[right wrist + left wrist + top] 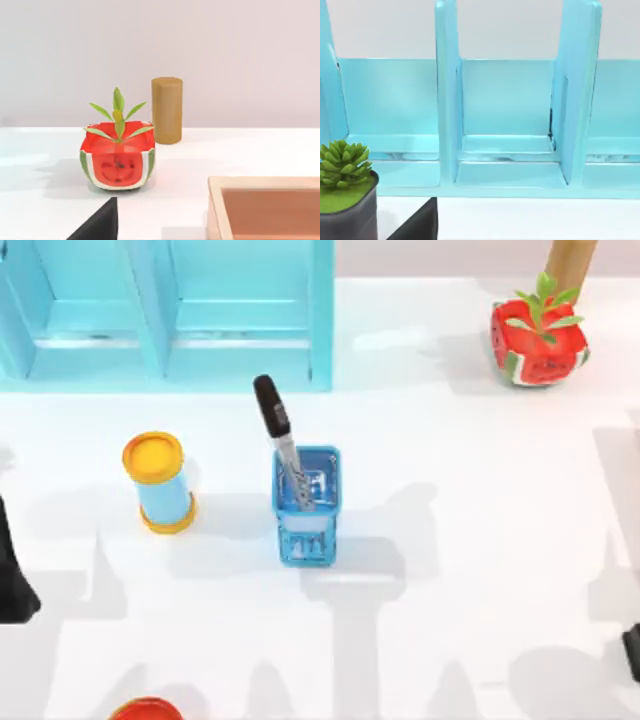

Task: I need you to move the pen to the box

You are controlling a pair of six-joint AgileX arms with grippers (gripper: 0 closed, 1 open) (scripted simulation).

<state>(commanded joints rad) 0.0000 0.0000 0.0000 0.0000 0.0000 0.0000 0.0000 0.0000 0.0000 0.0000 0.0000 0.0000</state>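
Standing tilted in the blue holder [306, 508] at mid-table, the pen [279, 437] leans its black cap up and toward the teal rack [170, 310] behind. Left arm [12, 575]: parked at the table's left edge, well apart from the pen; whether its gripper is released or clenched cannot be told. Right arm [632, 650]: parked at the right edge, equally far from the pen; its gripper state cannot be told either. Yellow-lidded can [158, 482]: upright, beside the holder, on its left-arm side. Watermelon pot [537, 335] and tan cylinder [167, 110]: far right corner. Wooden box [265, 207]: close before the right wrist. Succulent [342, 162] in a dark pot: near the left wrist, before the rack.
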